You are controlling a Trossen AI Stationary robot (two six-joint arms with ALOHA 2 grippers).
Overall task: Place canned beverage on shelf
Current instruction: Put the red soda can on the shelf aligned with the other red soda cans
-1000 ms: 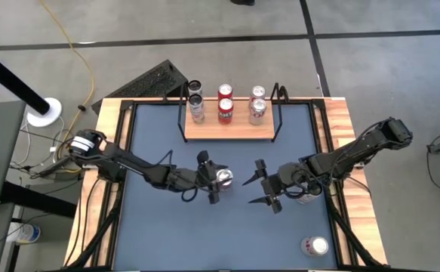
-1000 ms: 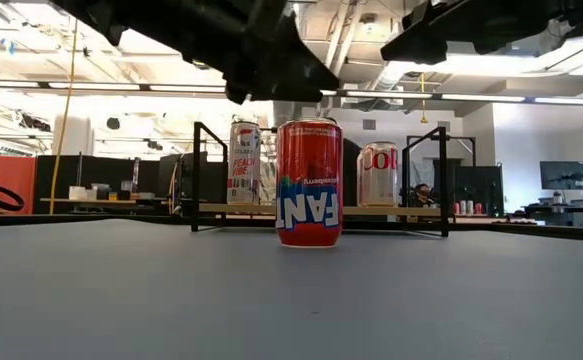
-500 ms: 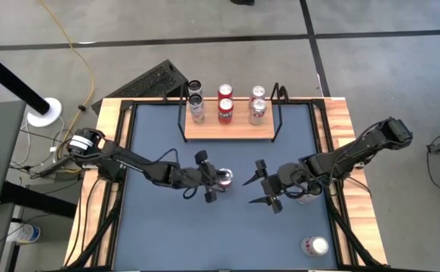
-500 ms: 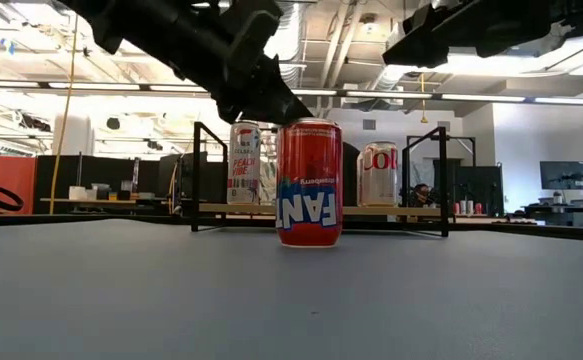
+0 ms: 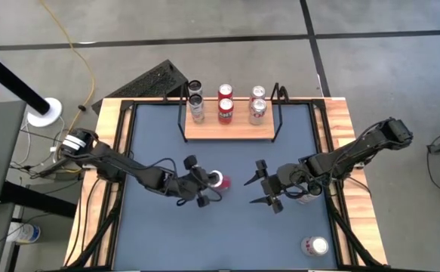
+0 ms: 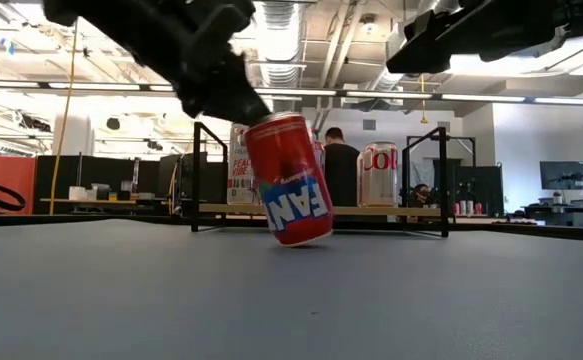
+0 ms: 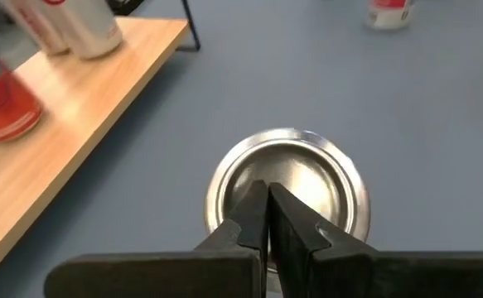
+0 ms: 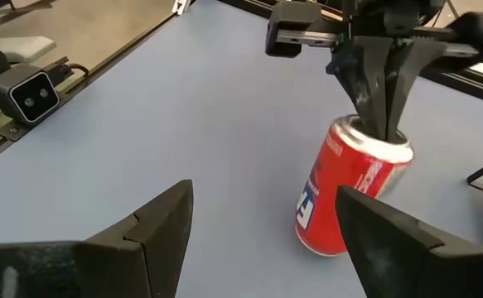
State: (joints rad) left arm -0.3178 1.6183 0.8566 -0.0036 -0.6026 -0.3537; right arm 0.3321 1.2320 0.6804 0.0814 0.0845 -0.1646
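A red canned beverage [image 5: 218,181] stands tilted at the middle of the blue table, its top leaning toward the table's left edge [image 6: 289,180]. My left gripper [image 5: 210,186] is shut, and its fingers come down on the can's top. My right gripper [image 5: 262,187] hangs open a little to the can's right, with nothing between its fingers [image 8: 264,192]. The shelf [image 5: 227,130], a light-wood board on a black wire frame, stands at the table's far middle, and other cans stand on it. My left gripper presses its shut fingertips [image 7: 268,199] on the can's silver top [image 7: 307,178], just inside the rim. The fingers slant down from above [image 8: 379,120]. The can leans toward the table's left edge, with only its bottom edge [image 6: 301,240] on the table.
A loose can [image 5: 315,245] stands near the table's near right corner, and another [image 5: 308,198] under my right arm. The table has a light-wood rim [image 5: 342,128]. Open blue surface lies between the tilted can and the shelf. A person [image 6: 337,165] shows in the room beyond.
My left gripper has shut, come down on the can's top and drawn back toward the table's left edge. The can, upright a second ago, has tipped: its top has gone left while its bottom edge has stayed on the table.
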